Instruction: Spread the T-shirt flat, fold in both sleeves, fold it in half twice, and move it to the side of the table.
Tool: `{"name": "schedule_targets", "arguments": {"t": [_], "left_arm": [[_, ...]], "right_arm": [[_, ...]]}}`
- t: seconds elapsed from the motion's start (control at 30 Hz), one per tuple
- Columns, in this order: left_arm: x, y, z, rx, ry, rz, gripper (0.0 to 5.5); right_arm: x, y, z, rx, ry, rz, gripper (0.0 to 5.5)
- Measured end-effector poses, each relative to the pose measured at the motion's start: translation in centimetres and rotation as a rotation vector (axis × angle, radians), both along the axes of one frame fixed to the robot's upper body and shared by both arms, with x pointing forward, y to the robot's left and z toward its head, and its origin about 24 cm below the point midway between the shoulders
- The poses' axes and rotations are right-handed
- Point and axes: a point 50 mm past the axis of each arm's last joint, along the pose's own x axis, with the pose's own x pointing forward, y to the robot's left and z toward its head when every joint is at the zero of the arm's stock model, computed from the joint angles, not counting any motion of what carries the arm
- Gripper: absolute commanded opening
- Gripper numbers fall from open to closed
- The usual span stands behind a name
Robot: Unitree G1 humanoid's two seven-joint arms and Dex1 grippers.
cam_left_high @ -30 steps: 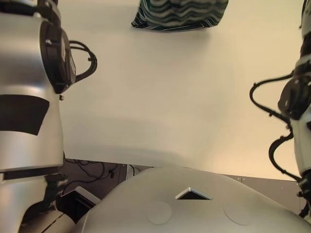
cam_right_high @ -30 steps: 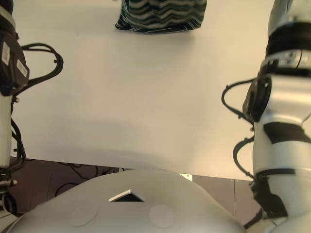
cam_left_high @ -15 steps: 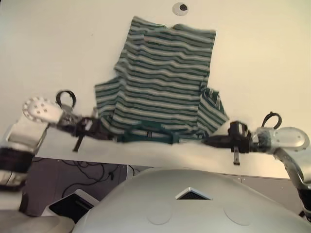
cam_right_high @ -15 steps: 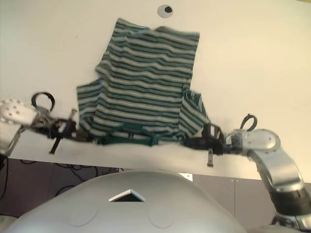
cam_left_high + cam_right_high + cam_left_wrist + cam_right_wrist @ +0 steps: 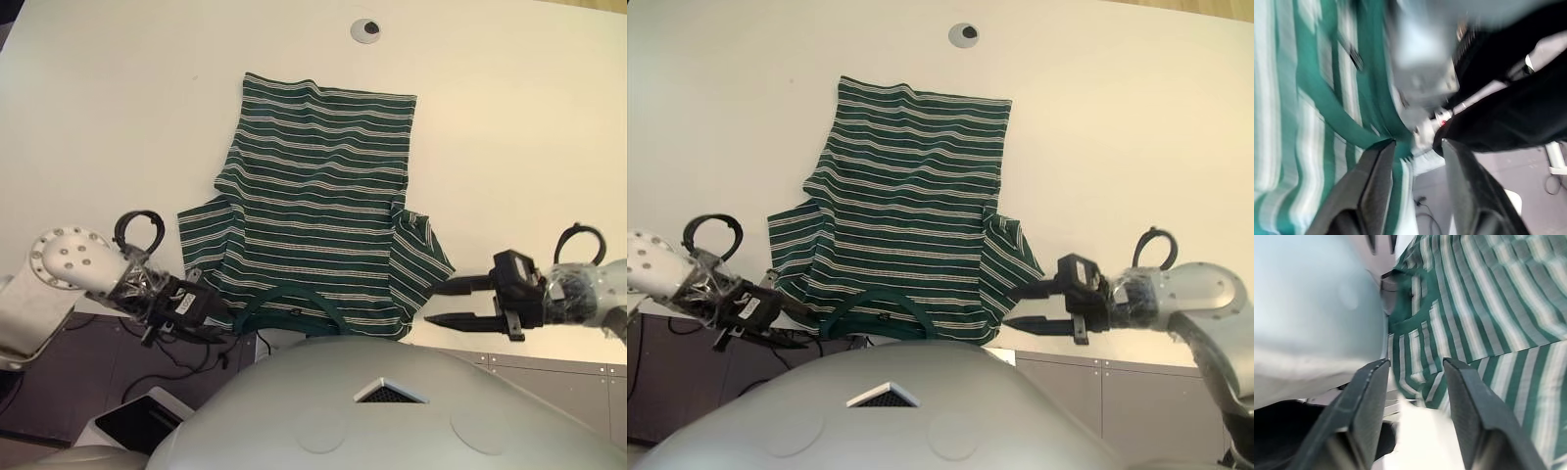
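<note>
The green T-shirt (image 5: 318,220) with white stripes lies on the cream table (image 5: 509,147), its collar (image 5: 292,297) at the near edge and its hem far away. Both sleeves stick out from the body. My left gripper (image 5: 217,315) sits low at the table's near edge, just off the shirt's left shoulder, and is open; in the left wrist view its fingers (image 5: 1376,191) frame the shirt's edge (image 5: 1312,122). My right gripper (image 5: 439,304) hovers beside the right sleeve (image 5: 421,250), jaws spread, nothing between them. The right wrist view looks over the striped cloth (image 5: 1488,308).
A round grommet hole (image 5: 366,30) is set in the table beyond the hem. Bare tabletop extends to both sides of the shirt. Cables (image 5: 186,343) hang below the near edge on the left.
The head camera has shifted. Half a second ago both grippers were at the shirt's near corners; now both are open and the right one has drawn away. The shirt lies flatter.
</note>
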Motion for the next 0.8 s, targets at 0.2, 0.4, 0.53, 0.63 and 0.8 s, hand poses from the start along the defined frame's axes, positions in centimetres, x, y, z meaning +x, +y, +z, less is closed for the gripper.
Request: {"name": "schedule_targets", "arguments": {"t": [0.2, 0.4, 0.53, 0.63, 0.8], "left_arm": [[12.0, -3.9, 2.0, -0.382, -0.304, 0.396, 2.09], [17.8, -4.8, -6.9, -0.006, -0.476, 0.601, 2.09], [21.0, -8.3, -6.5, 0.080, -0.719, 0.528, 2.09], [22.5, -9.6, -6.6, 0.155, -0.861, 0.559, 2.09], [23.9, -8.4, -5.4, 0.029, -0.969, 0.887, 2.09]], "right_arm": [[10.6, 1.5, -1.0, 0.057, -0.430, -0.433, 2.29], [16.3, 4.7, -7.2, -0.265, -0.469, -0.501, 2.29], [20.5, 5.4, -7.2, -0.396, -0.567, -0.583, 2.29], [22.5, 4.7, -7.0, -0.504, -0.613, -0.673, 2.29], [23.5, 3.6, -6.8, -0.553, -0.703, -0.803, 2.29]]}}
